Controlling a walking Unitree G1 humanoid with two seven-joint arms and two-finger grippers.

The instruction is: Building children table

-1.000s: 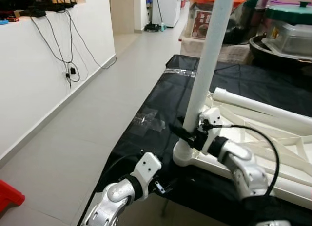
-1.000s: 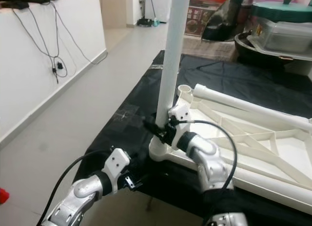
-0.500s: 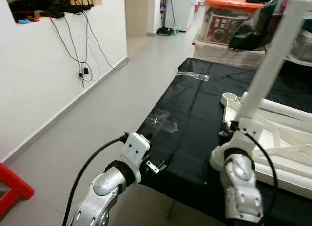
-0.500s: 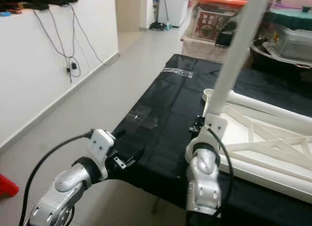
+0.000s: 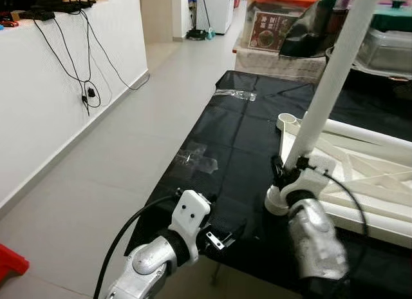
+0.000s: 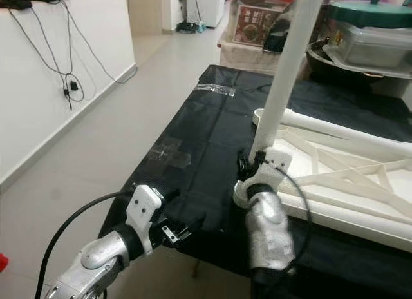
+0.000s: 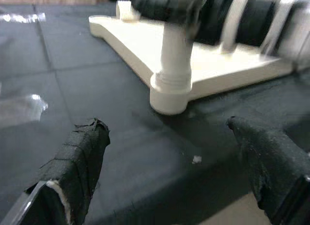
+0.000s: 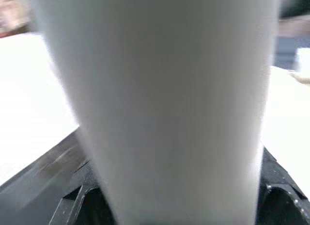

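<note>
The right gripper is clamped around the white table leg, which stands tilted in a corner socket of the upturned white tabletop on a black-covered table. The left gripper hovers spread apart, holding nothing, near that corner. Behind, lidded plastic tubs have indistinct contents.

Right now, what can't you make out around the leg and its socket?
- Leg top: cut off by the upper edge in both eye views.
- Leg's seating in the corner socket: right arm covers it in the eye views; blurred in the left wrist view.
- Right end effector fingers: the leg hides them in the right wrist view.
</note>
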